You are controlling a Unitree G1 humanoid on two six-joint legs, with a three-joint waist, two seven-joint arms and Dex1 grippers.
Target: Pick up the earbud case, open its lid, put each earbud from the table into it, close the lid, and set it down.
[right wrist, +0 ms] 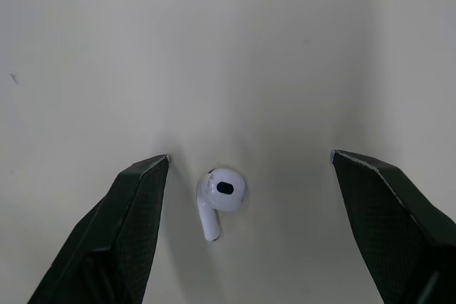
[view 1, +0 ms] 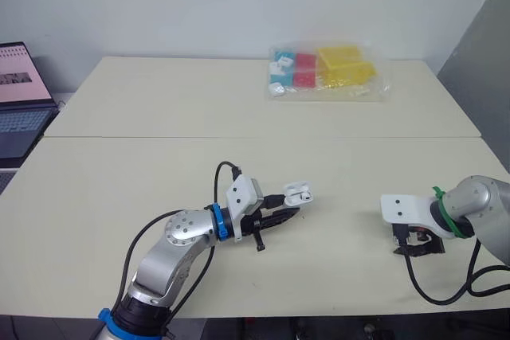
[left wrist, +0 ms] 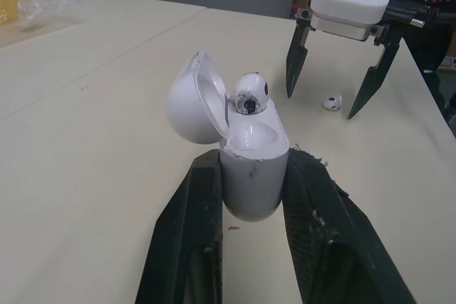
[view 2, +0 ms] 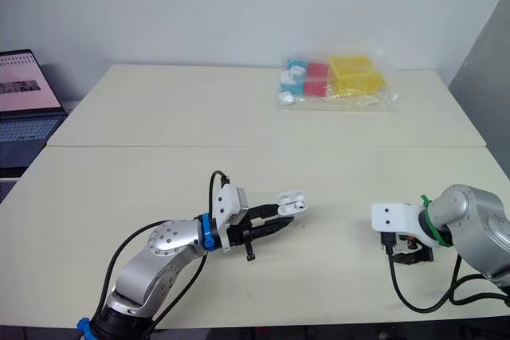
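Left hand clenched on earbud case, gripping lower body only, so lid hangs open, unobstructed. One earbud sits in case mouth, head proud. Case mouth faces up, likely to shorten transfer.

Right hand released, fingers spread wide over second earbud; earbud lies flat on tabletop between them, touching neither. Looks staged for pinch.

Tabletop pale, matte. Laptop at left edge, bag of coloured blocks at far side, plain wall behind.
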